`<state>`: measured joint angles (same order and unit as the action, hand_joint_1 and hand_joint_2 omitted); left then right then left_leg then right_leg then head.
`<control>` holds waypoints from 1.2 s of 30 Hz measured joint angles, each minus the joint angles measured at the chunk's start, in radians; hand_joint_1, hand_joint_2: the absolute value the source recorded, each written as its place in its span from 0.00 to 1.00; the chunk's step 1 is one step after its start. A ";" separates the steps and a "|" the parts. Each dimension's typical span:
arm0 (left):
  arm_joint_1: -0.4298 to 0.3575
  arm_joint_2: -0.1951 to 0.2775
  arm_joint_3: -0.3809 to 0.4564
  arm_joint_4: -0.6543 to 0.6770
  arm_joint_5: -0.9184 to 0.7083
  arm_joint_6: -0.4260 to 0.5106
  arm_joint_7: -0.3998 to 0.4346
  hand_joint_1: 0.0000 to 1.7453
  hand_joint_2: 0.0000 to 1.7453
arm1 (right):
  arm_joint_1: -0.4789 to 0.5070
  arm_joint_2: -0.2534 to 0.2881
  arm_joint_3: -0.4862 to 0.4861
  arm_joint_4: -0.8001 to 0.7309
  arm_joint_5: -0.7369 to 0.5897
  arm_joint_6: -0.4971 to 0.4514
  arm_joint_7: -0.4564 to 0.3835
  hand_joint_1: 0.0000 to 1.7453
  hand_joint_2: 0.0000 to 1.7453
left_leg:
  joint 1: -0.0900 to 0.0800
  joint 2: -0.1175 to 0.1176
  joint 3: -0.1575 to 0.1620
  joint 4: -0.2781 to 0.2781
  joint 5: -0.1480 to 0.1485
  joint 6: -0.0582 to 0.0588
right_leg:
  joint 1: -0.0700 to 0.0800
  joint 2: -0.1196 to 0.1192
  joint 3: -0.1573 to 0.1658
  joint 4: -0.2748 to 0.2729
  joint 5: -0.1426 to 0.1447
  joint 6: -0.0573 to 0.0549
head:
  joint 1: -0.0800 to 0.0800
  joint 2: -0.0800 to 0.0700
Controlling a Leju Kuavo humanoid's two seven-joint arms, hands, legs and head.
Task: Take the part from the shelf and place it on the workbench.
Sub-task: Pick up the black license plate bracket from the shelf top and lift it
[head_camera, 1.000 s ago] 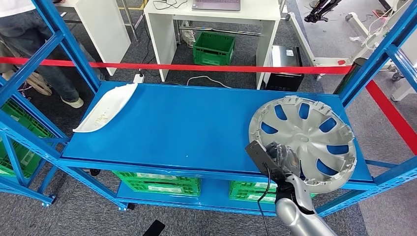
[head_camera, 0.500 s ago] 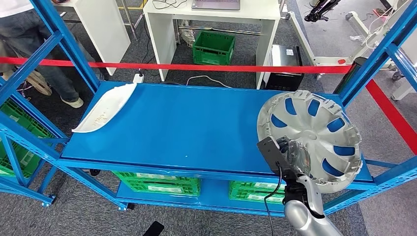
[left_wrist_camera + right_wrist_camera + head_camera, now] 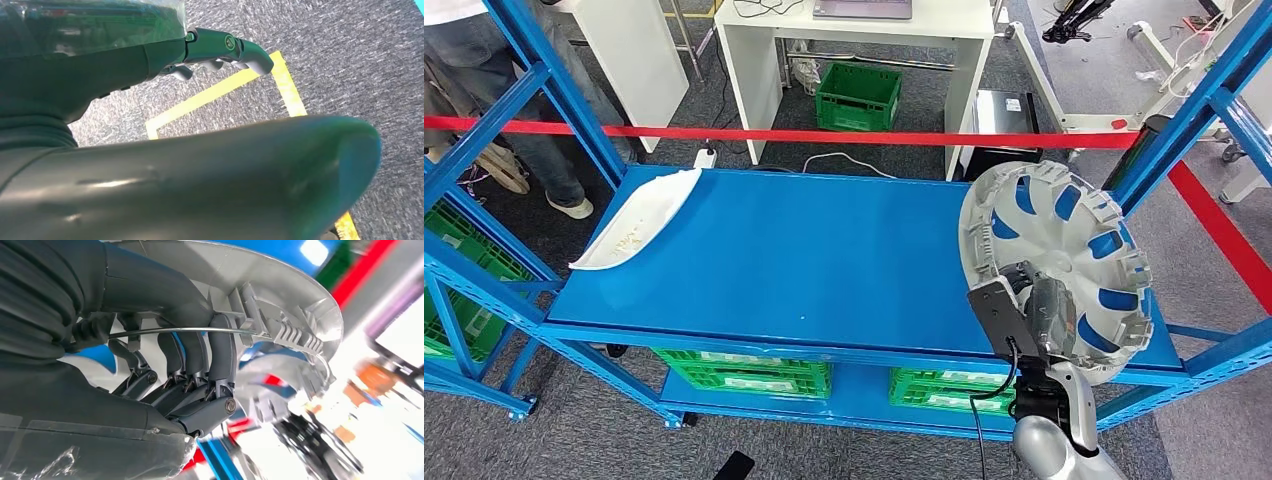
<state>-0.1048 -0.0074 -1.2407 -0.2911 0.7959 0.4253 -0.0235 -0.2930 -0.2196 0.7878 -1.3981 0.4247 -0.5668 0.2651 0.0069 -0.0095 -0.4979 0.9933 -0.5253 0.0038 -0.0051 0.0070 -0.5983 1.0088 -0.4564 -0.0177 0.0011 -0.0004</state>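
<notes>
A silver wheel cover (image 3: 1064,235) with blue showing through its openings is tilted steeply up over the right end of the blue shelf (image 3: 824,250). My right hand (image 3: 1046,315) grips its lower rim from the near side. In the right wrist view the dark fingers (image 3: 220,360) curl around the cover's rim (image 3: 280,295) and its wire ring. My left hand (image 3: 115,70) hangs over grey carpet with a yellow floor line, its fingers (image 3: 235,47) apart and holding nothing.
A white curved panel (image 3: 639,220) lies at the shelf's left end. Blue uprights (image 3: 1194,110) flank the shelf on both sides. Green crates (image 3: 744,372) sit on the level below. Red tape (image 3: 824,136), white desks and a person's legs (image 3: 534,150) are behind.
My right hand has raised the wheel cover off the shelf surface and tipped it more upright, shifting it slightly to the right. The white panel has not moved.
</notes>
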 joint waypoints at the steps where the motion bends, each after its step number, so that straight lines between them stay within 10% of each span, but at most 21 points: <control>1: 0.001 0.000 0.000 0.000 0.001 0.000 -0.002 0.00 0.00 | 0.007 -0.002 -0.005 -0.016 0.004 -0.015 -0.016 1.00 1.00 | 0.000 0.000 0.000 0.000 0.000 0.000 | 0.000 0.000 0.000 0.000 0.000 0.000 | 0.000 0.000; 17: 0.006 0.001 0.000 0.000 0.009 0.007 -0.027 0.00 0.00 | 0.141 -0.021 -0.092 -0.273 0.035 -0.126 -0.249 1.00 1.00 | 0.000 0.000 -0.004 0.000 0.000 0.000 | 0.000 0.000 -0.002 0.000 0.000 0.000 | 0.000 0.000; 36: 0.007 0.001 0.000 0.000 0.014 0.008 -0.030 0.00 0.00 | 0.197 -0.021 -0.128 -0.428 0.036 -0.126 -0.306 1.00 1.00 | 0.000 0.000 -0.005 -0.001 0.000 0.000 | 0.000 0.000 -0.004 0.000 0.000 0.000 | 0.000 0.000</control>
<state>-0.0975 -0.0069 -1.2408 -0.2911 0.8097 0.4336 -0.0535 -0.0957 -0.2411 0.6602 -1.8258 0.4604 -0.6928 -0.0407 0.0069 -0.0096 -0.5028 0.9923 -0.5254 0.0038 -0.0052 0.0069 -0.6020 1.0088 -0.4565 -0.0177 0.0011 -0.0004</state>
